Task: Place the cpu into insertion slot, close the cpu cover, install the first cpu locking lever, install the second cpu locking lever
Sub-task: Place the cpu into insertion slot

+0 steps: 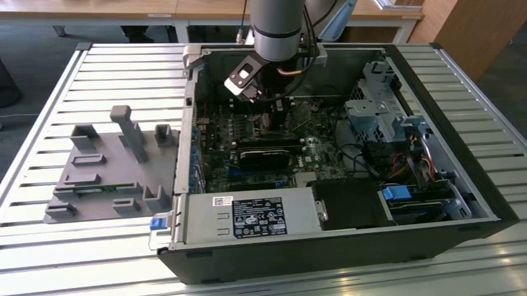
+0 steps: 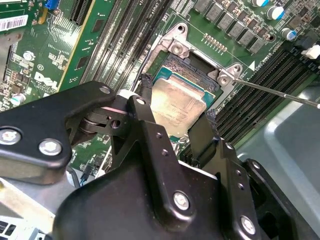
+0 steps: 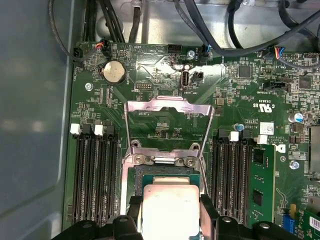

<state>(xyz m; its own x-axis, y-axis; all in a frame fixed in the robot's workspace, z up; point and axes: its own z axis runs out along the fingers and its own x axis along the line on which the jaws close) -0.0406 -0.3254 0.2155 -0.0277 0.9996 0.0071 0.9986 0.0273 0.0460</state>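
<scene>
Fingers [image 2: 200, 134] clamp the cpu [image 3: 170, 207] on two edges, the gripper [image 2: 176, 107] holding it right over the insertion slot [image 2: 194, 66], cpu cover [image 3: 167, 106] swung open. The computer case [image 1: 329, 253] lies on a slatted metal table [image 1: 49, 92]; in the exterior view a grey fixture [image 1: 115, 166] sits at its nine o'clock, wooden desks [image 1: 123, 6] at twelve.

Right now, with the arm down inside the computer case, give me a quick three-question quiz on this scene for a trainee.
1. Multiple choice: the cpu cover is A) closed flat, B) swung open, C) lying outside the case.
2. True or false: the gripper has its fingers at two opposite edges of the cpu, at the insertion slot.
3. Short answer: in the exterior view, on which side of the computer case does the grey fixture lie?

Key: 1 B. 2 True. 3 The exterior view's left.
</scene>
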